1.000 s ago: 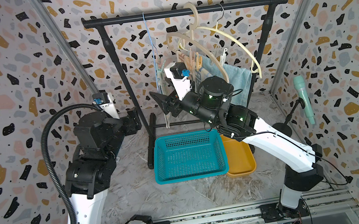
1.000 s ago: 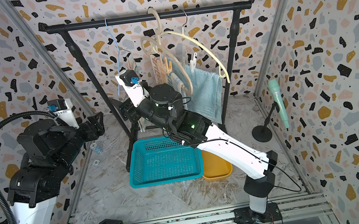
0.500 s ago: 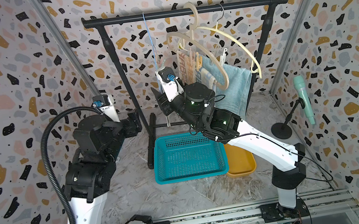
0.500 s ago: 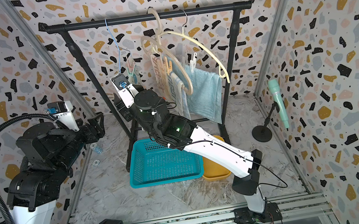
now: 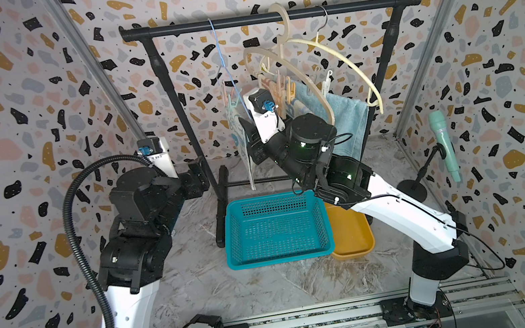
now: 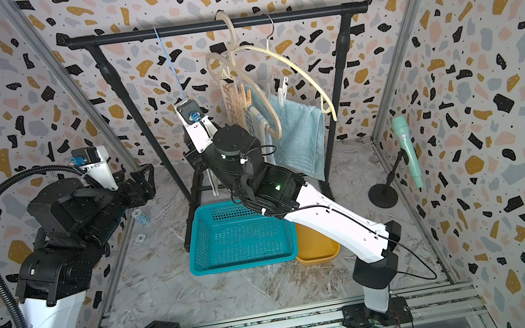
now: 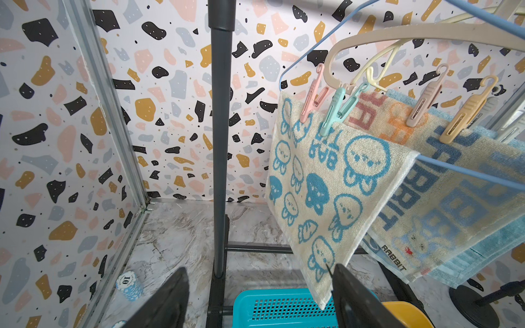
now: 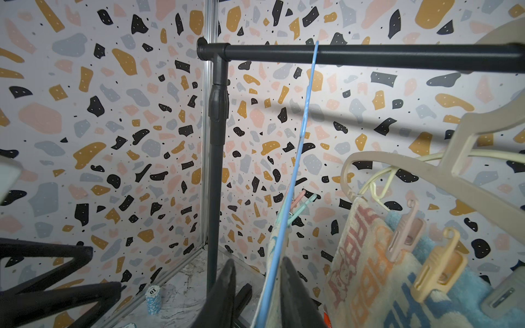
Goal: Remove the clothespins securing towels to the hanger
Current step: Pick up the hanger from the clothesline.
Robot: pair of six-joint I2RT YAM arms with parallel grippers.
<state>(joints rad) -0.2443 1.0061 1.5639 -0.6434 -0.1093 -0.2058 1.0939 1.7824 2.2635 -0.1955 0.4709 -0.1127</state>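
Three towels hang from hangers on the black rack. The cream cartoon towel is pegged to a blue wire hanger by a pink clothespin and a mint clothespin. The RABBIT towel carries a beige-pink clothespin and an orange clothespin. The light-blue towel hangs behind. My right gripper stands narrowly open, with the blue wire and the cream towel's edge against one finger. My left gripper is wide open, by the cream towel's lower corner.
A teal basket and a yellow bin sit on the floor below the rack. Poker chips lie by the left wall. A mint microphone on a stand is at the right. Beige hangers crowd the rail.
My right gripper's jaws have narrowed a lot around the blue hanger wire, and the right arm has shifted at the cream towel. The left arm has barely moved.
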